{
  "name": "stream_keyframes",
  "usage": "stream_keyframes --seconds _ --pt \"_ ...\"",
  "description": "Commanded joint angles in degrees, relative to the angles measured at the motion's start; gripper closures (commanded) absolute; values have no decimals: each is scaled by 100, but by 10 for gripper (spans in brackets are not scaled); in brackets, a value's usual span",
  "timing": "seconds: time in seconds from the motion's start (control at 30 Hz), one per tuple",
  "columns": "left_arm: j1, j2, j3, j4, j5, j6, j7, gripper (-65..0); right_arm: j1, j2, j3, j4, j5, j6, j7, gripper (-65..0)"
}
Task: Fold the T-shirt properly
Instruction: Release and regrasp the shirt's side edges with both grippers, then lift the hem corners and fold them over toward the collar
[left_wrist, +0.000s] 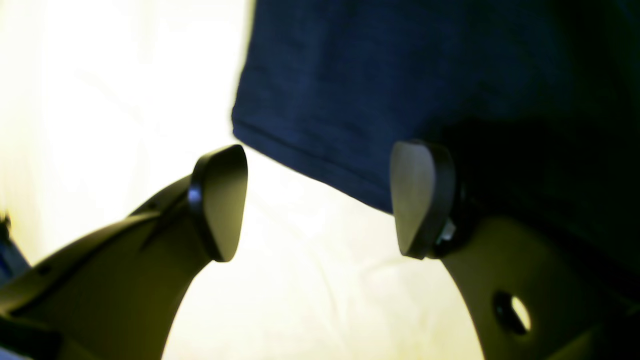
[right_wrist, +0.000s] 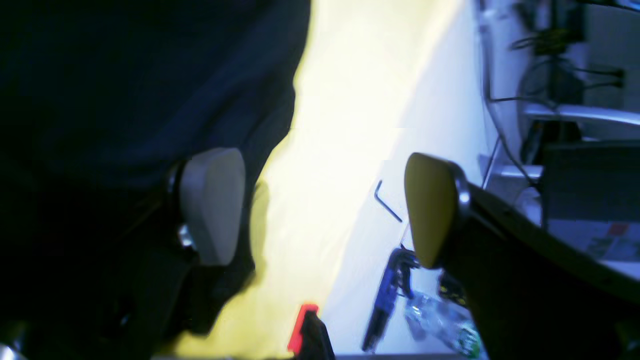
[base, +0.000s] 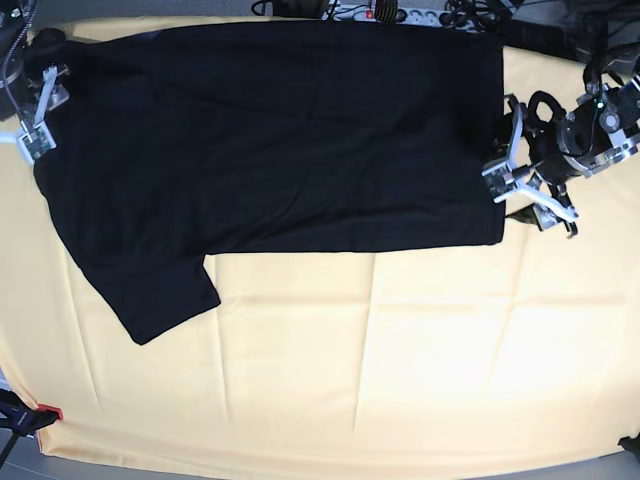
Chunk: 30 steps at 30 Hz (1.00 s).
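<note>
- My worry: the T-shirt lies folded lengthwise along the counter's far edge, one sleeve poking toward the near left, and a low pass by either arm could drag the top layer and undo the fold.
- The left pincer hangs raised at the shirt's right edge, jaws spread; one pad overlaps the hem in its wrist view, so it might snag if lowered.
- The right pincer hangs at the far-left corner, also spread, gripping nothing.
- The pale yellow cloth underneath could bunch.
</note>
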Motion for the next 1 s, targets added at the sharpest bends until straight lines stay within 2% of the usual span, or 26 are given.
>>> stream_keyframes --seconds 0.0,0.13,0.3,0.4,0.47,0.57,0.67,0.97 --pt "-79 90 -243 -162 -9 120 -55 -447 81 83 116 70 -79 -72 68 -510" --pt "-42 1152 -1292 -1239 -619 81 13 -447 431 83 155 -131 37 -59 127 -510" --pt "-37 2562 -3217 -2686 -2267 -815 203 -447 881 85 155 -765 531 195 155 -510" --pt "-37 3176 -4212 -3359 -3165 -1281 575 -447 1217 85 155 -1246 708 363 162 -510" --pt "-33 3368 -4400 -3762 -3554 -1523 793 -447 1471 85 155 -1552 907 533 181 -510" --pt "-33 3512 -4293 -4253 -3989 -1965 962 -447 1827 83 155 -1895 1220 813 216 -510" --pt "-63 3617 -4081 -4485 -4129 -2111 970 -447 2090 85 155 -2022 1381 990 214 -510" --pt "-234 3692 -3283 -4498 -4234 -2575 1038 -436 2297 68 155 -2022 1971 1047 389 -510"
